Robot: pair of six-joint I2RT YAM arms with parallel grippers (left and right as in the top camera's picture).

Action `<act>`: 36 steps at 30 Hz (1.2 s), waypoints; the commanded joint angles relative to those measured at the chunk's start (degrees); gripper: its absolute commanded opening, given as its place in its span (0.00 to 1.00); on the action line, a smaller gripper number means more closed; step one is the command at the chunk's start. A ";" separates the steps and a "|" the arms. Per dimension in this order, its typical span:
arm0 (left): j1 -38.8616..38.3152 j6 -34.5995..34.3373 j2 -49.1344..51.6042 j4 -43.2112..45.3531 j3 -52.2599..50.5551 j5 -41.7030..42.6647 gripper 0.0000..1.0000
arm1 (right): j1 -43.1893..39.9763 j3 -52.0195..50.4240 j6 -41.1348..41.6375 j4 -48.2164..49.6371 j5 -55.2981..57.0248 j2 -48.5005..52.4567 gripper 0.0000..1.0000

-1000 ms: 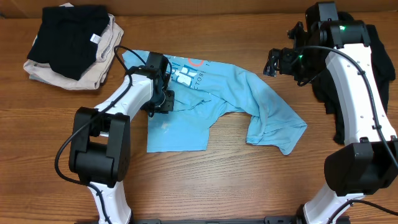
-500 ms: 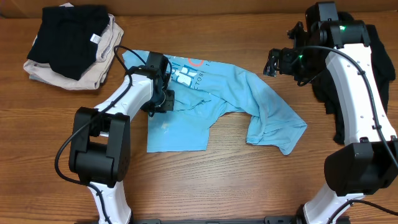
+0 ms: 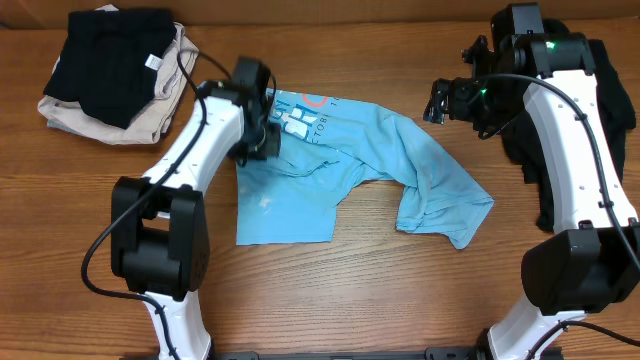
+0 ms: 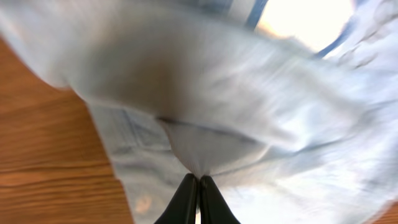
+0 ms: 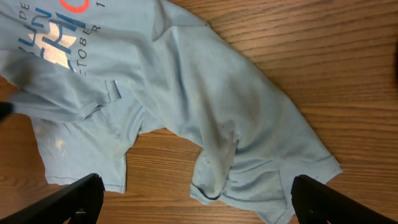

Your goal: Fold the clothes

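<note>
The light blue T-shirt point(image 3: 350, 170) lies crumpled mid-table, its cloth pinched in my closed left gripper point(image 4: 199, 183). A black top point(image 3: 105, 60) rests on a beige pile point(image 3: 150, 115) far left. My right gripper point(image 3: 440, 100) hovers beside the shirt, spread wide and empty.

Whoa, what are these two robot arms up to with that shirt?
They are folding clothes. The left claw is pinched shut on a fold of the light blue T-shirt, which lies crumpled and not yet folded on the wooden table. The right claw hangs open near the shirt's other end, holding nothing. A folded black garment sits on a beige garment in the corner.
</note>
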 commanded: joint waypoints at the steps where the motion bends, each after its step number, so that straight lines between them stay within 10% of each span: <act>1: -0.09 -0.74 0.17 -3.15 8.92 0.66 0.04 | -0.11 -0.72 0.22 0.15 0.50 -0.17 1.00; 20: -0.09 -0.74 0.15 -14.58 39.89 0.66 0.04 | 1.75 -8.59 0.20 0.61 -3.85 -0.13 0.98; 28: 0.00 0.37 0.09 -16.04 53.40 -0.04 0.04 | 7.23 -10.51 1.79 2.12 -4.09 -0.13 0.81; 36: 0.00 0.37 0.07 -16.52 65.85 -1.14 0.04 | 13.25 -14.36 14.05 6.43 11.61 -0.13 0.77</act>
